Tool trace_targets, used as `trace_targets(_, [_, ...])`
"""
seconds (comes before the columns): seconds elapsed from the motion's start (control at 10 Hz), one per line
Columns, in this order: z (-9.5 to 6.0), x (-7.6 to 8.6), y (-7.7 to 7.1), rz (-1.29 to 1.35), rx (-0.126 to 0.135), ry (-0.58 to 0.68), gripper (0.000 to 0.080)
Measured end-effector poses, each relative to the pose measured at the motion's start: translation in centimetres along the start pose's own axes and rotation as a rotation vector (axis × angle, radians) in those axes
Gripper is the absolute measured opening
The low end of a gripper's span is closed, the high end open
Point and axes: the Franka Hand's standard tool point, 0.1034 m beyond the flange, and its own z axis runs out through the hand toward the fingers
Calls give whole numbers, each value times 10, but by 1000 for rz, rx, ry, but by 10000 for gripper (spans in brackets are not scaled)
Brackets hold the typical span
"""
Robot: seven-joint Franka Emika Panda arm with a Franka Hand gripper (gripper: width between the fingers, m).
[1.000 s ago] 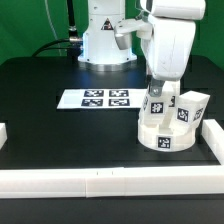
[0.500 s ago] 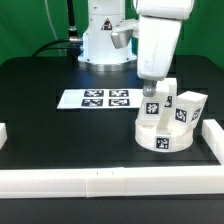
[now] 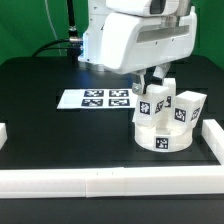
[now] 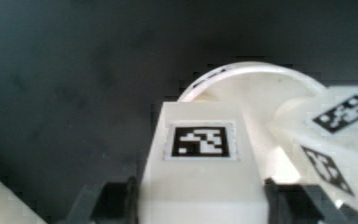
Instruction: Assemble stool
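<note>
The stool's round white seat [image 3: 165,138] lies on the black table at the exterior view's right, with three white tagged legs standing upright on it. My gripper [image 3: 151,86] comes down from above and is shut on the leg nearest the exterior view's left [image 3: 152,108]. The two other legs [image 3: 190,108] stand beside it, untouched. In the wrist view the held leg [image 4: 202,140] fills the middle with its tag facing the camera, a dark finger [image 4: 123,203] on either side of it. The seat's rim [image 4: 243,72] shows beyond, and another leg [image 4: 345,115] beside.
The marker board [image 3: 105,98] lies flat on the table at the exterior view's left of the seat. White border rails run along the front [image 3: 100,181], the right [image 3: 215,140] and the left [image 3: 3,132]. The arm's base [image 3: 100,45] stands behind.
The hand has turned about its upright axis while staying shut on the same leg; its broad body now faces the exterior camera. Seat and other legs have kept their places.
</note>
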Motion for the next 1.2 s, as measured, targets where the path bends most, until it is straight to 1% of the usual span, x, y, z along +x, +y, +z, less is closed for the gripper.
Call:
trace_targets(0.2, [0, 3, -6, 266, 2, -1, 333])
trace_targets(0.4, [-1, 6, -12, 499, 9, 0, 333])
trace_targets(0.5, [-1, 9, -16, 632, 7, 11, 333])
trace_targets(0.6, [-2, 13, -19, 688, 5, 26, 333])
trace_targets(0.7, [-2, 13, -18, 718, 7, 26, 333])
trace_targets(0.8, [-2, 13, -19, 807, 16, 28, 333])
trace_targets(1.0, [-2, 14, -19, 888, 19, 27, 333])
trace_targets(1.2, [-2, 14, -20, 1036, 32, 27, 333])
